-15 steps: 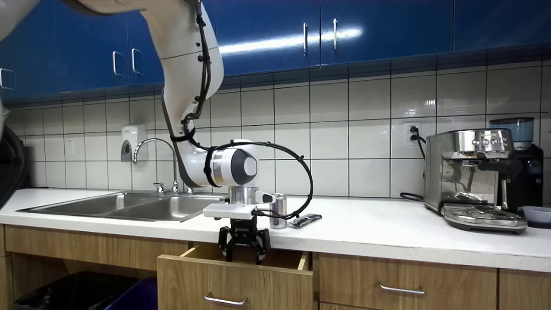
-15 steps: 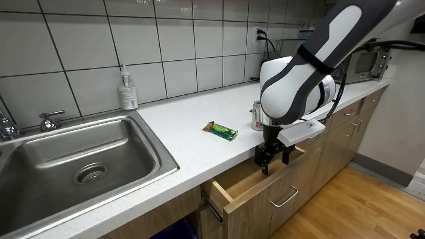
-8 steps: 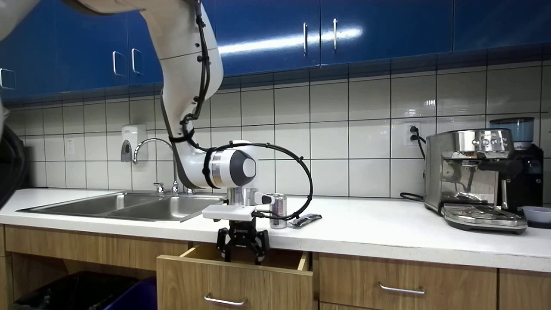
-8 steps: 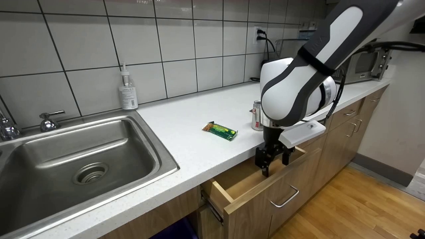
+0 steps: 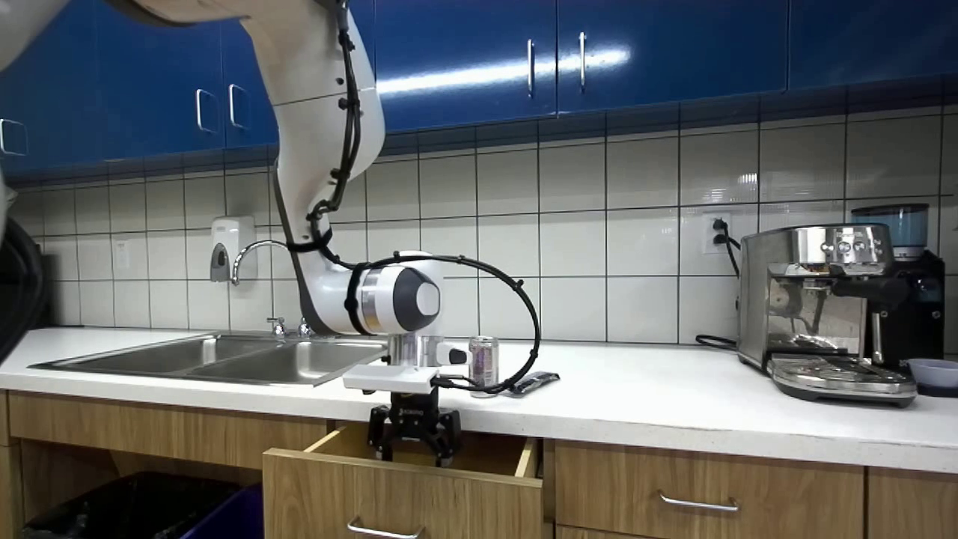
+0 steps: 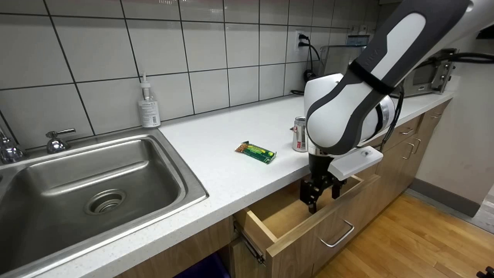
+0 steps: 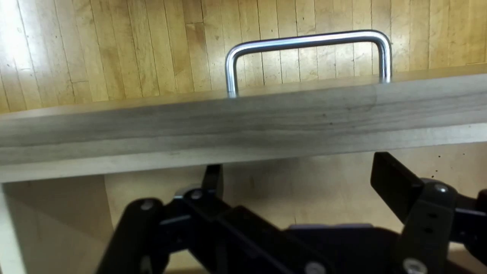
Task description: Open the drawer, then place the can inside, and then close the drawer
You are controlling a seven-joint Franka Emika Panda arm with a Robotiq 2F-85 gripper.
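"Where's the can (image 5: 485,363) standing in an exterior view?"
"Upright on the worktop (image 5: 629,385), above the gripper (image 5: 414,456) and nearer the wall (image 5: 640,247)."
"And in the wrist view?"
"The fingers (image 7: 394,183) are standing wide apart, gripping nothing, inside the open drawer (image 7: 266,125). I'm expecting a lift first."

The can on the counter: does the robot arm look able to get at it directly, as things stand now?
Probably not directly: the open claw reaches down into the pulled-out drawer, while the can stands upright on the countertop above. The claw would likely need to rise first.
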